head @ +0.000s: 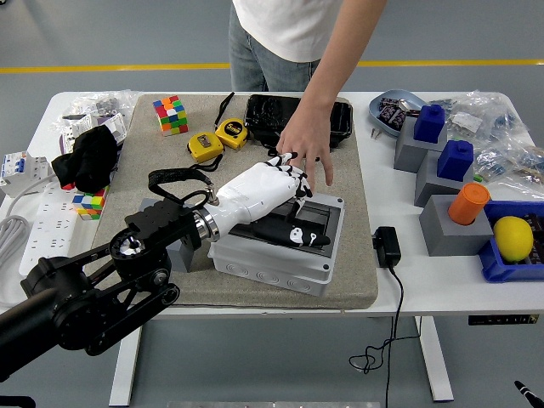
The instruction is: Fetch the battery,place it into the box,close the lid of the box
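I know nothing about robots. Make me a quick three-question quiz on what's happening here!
1. True or false: the robot's left hand is over the grey box.
2. Whose hand reaches in from the far side? A) a person's B) a second robot's
3. Fill in: two yellow tape measures lie beside the colourful ____.

Key: 1 true; 2 A; 3 cube.
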You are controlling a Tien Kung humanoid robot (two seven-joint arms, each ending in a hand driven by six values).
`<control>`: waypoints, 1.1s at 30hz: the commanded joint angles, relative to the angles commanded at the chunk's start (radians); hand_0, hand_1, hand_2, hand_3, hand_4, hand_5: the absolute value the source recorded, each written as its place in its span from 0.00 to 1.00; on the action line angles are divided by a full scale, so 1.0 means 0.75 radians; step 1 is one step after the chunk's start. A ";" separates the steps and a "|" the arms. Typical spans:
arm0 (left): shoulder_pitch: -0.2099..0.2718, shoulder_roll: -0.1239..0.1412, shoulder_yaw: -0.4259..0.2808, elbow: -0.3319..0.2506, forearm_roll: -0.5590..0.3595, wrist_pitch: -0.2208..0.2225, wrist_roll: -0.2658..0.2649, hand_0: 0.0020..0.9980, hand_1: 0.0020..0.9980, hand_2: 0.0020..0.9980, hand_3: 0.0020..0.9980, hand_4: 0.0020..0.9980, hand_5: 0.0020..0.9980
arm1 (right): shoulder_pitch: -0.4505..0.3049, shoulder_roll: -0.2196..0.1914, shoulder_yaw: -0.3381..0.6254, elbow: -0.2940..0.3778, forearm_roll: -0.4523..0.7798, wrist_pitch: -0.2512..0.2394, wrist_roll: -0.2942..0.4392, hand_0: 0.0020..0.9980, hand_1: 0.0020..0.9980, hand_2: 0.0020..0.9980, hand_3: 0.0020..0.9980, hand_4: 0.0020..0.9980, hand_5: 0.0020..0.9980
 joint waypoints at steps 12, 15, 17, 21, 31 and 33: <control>0.160 -0.089 -0.452 -0.162 -0.488 -0.014 -0.045 0.93 0.83 0.74 0.67 1.00 1.00 | -0.007 0.009 0.007 0.001 -0.003 0.001 -0.004 0.96 0.83 0.75 0.81 1.00 1.00; 0.226 -0.113 -0.614 -0.230 -0.662 -0.054 -0.028 0.86 0.86 0.82 0.80 1.00 1.00 | -0.008 0.010 0.009 0.001 -0.003 0.002 -0.004 0.96 0.83 0.76 0.81 1.00 1.00; 0.269 -0.130 -0.720 -0.247 -0.774 -0.087 -0.016 0.86 0.86 0.82 0.80 1.00 1.00 | -0.006 0.011 0.012 0.004 -0.006 0.003 -0.004 0.96 0.83 0.76 0.81 1.00 1.00; 0.332 -0.137 -0.891 -0.241 -1.000 -0.125 -0.012 0.89 0.95 0.92 0.90 1.00 1.00 | -0.007 0.013 0.010 0.005 -0.007 0.004 -0.005 0.95 0.83 0.76 0.80 1.00 1.00; 0.483 -0.125 -1.120 -0.241 -1.560 -0.094 -0.017 0.98 1.00 1.00 0.99 1.00 1.00 | -0.008 0.012 -0.008 0.001 0.011 -0.003 0.000 0.95 0.83 0.76 0.80 1.00 1.00; 0.504 -0.124 -1.157 -0.234 -1.530 -0.097 0.008 1.00 1.00 1.00 1.00 1.00 1.00 | -0.005 0.014 -0.007 0.001 0.011 -0.004 0.001 0.95 0.84 0.76 0.81 1.00 1.00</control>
